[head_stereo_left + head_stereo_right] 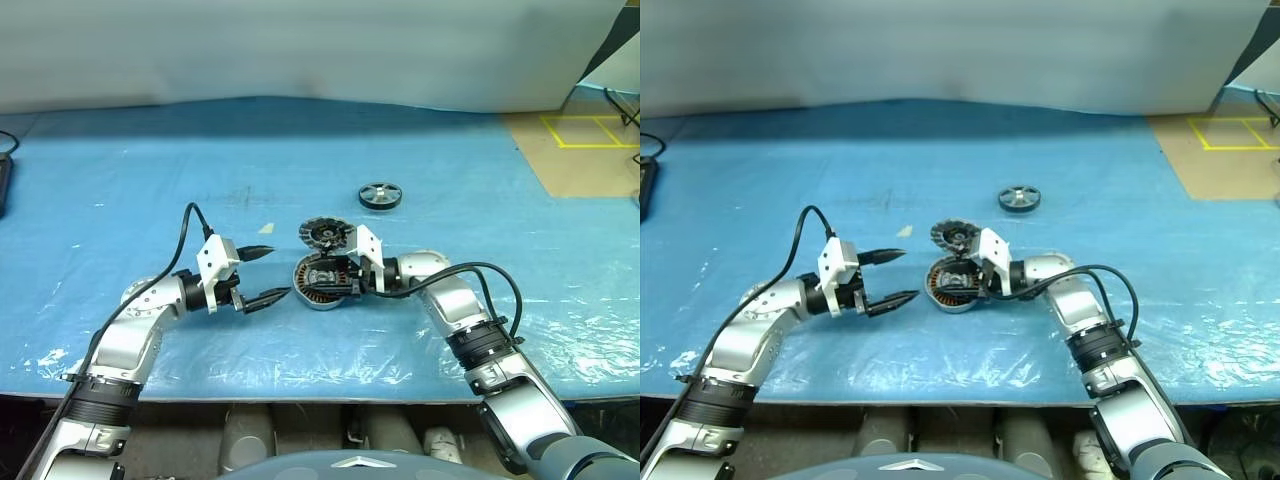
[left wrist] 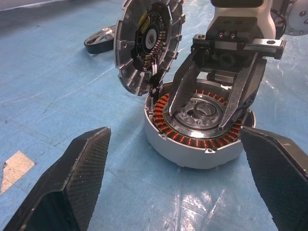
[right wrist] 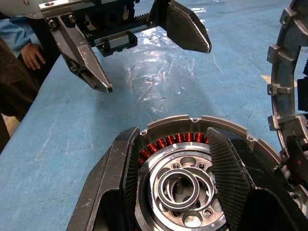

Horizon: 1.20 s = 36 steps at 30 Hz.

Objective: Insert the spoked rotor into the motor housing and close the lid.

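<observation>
The motor housing [image 1: 312,296] lies on the blue table. Its copper windings [image 2: 166,126] and silver centre [image 3: 180,190] are exposed. The lid [image 1: 323,235] stands upright on the housing's far edge, its ribbed inner face [image 2: 149,43] showing. The spoked rotor [image 1: 380,195] lies flat on the table, beyond and to the right of the housing. My right gripper [image 3: 174,134] reaches into the housing from the right, fingers apart on either side of the silver centre, gripping nothing. My left gripper [image 1: 280,271] hangs wide open and empty just left of the housing.
A blue plastic sheet [image 1: 150,160] covers the table, whose front edge [image 1: 300,395] runs close below the arms. A tan patch [image 1: 265,228] lies left of the lid. A person's hand [image 3: 31,54] shows beyond the left gripper. Yellow floor tape [image 1: 590,130] is at the far right.
</observation>
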Each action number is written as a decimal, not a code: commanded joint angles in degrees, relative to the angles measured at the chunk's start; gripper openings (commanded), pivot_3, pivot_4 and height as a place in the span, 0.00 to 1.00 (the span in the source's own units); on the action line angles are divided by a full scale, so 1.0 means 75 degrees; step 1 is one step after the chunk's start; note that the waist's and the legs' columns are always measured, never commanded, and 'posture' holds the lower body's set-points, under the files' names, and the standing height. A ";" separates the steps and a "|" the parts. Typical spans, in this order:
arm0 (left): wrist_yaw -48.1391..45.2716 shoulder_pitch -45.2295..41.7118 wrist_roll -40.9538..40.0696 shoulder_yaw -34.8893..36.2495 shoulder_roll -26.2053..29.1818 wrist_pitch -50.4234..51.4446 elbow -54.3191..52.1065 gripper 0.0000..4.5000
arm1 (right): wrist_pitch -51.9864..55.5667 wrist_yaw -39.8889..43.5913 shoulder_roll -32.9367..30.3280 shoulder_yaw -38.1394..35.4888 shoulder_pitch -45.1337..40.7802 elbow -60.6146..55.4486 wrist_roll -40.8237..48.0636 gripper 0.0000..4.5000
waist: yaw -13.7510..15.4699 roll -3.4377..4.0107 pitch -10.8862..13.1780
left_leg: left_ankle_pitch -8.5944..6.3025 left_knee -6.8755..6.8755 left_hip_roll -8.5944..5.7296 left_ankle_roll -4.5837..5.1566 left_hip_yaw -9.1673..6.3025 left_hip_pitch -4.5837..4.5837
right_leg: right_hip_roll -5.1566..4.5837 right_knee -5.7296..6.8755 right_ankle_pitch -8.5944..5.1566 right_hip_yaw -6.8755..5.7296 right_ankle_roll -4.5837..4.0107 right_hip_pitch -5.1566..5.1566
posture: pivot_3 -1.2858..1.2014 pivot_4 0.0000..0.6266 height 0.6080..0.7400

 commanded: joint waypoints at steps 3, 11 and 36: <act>0.0074 0.0012 -0.0101 0.0084 0.0067 0.0032 -0.0379 1.00 | 0.0196 0.0106 -0.0025 -0.0237 -0.0004 -0.0479 0.0400 0.47 | 0.0000 0.0000 0.0000 | 0.0000 0.0000 0.0000 0.0000 0.0000 0.0001 | 0.0000 0.0001 0.0000 0.0000 0.0000 0.0000 | 0.52 0.24 1.00; 0.0065 0.0014 -0.0119 0.0077 0.0071 0.0092 -0.0416 1.00 | 0.0151 0.0223 -0.0153 -0.0324 0.0036 -0.0482 0.0464 0.01 | 0.0000 0.0000 0.0000 | 0.0000 0.0000 0.0000 0.0000 0.0000 0.0000 | 0.0000 0.0001 0.0000 0.0000 0.0000 0.0000 | 0.52 0.24 1.00; 0.0128 0.0141 -0.0065 0.0089 0.0057 0.0034 -0.0375 1.00 | -0.0657 0.0471 -0.0515 0.0024 -0.0130 -0.0056 -0.0205 0.01 | -0.0008 0.0000 0.0000 | 0.0000 0.0002 0.0000 0.0002 0.0000 0.0000 | 0.0000 0.0003 0.0000 0.0000 0.0000 0.0000 | 0.52 0.24 1.00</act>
